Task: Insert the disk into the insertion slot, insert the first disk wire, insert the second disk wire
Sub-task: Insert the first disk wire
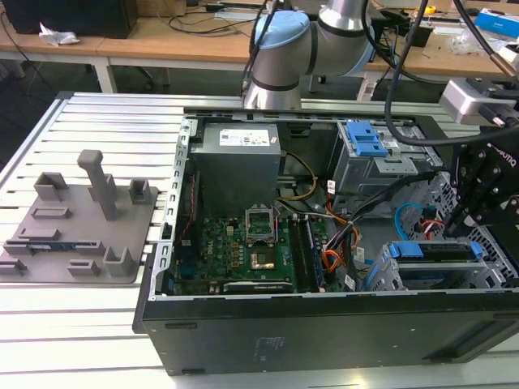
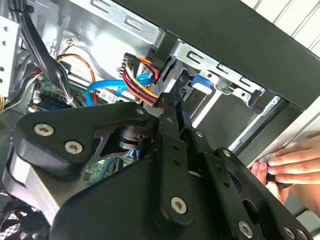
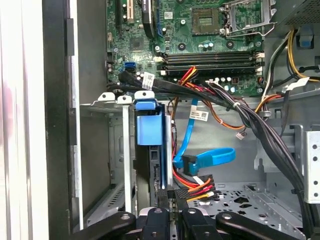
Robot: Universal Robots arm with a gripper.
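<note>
The disk [image 3: 148, 127], in its bright blue carrier, stands on edge inside the insertion slot [image 3: 125, 150], a grey metal cage; in the exterior view the disk [image 1: 434, 250] sits at the case's right. My gripper [image 3: 172, 194] is shut on the dark connector of the first disk wire [image 3: 195, 186], a red-orange bundle, right at the disk's rear edge. In the second wrist view my gripper [image 2: 169, 102] pinches that connector beside the first disk wire [image 2: 139, 82]. The second disk wire [image 3: 212, 157], light blue, loops close by, its plug hanging loose beside the disk. My gripper [image 1: 464, 227] hangs over the cage.
Thick black cable bundles [image 3: 260, 125] cross above the cage. The motherboard [image 1: 243, 247] and power supply [image 1: 239, 162] fill the case's left part. A taller bay with a blue latch [image 1: 365, 142] stands behind. A person's hand [image 2: 287, 165] rests on the case edge. A grey fixture [image 1: 81, 219] lies outside.
</note>
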